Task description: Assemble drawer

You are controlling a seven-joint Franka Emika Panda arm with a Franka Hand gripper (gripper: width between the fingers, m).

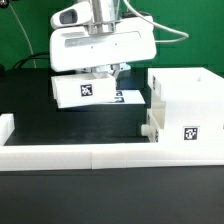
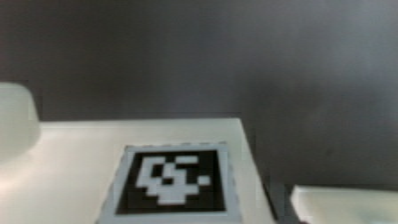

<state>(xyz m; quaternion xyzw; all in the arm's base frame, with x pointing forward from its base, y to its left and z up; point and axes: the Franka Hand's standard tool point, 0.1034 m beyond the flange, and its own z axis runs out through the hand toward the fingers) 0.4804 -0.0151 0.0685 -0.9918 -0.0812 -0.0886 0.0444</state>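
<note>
My gripper (image 1: 103, 73) hangs from the big white hand at the top middle of the exterior view. It is shut on a small white tray (image 1: 84, 92) with a black-and-white tag, holding it tilted just above the table. In the wrist view that tray's tagged face (image 2: 178, 180) fills the lower part, and my fingertips are hidden. The large boxy shell (image 1: 187, 105) stands at the exterior view's right, with a tag on its front. A second small tray with a knob (image 1: 150, 128) sits against the shell's left side.
The marker board (image 1: 127, 97) lies flat behind the held tray. A long low white border wall (image 1: 100, 153) runs along the front, with one end piece (image 1: 5, 127) at the exterior view's left. The table is black.
</note>
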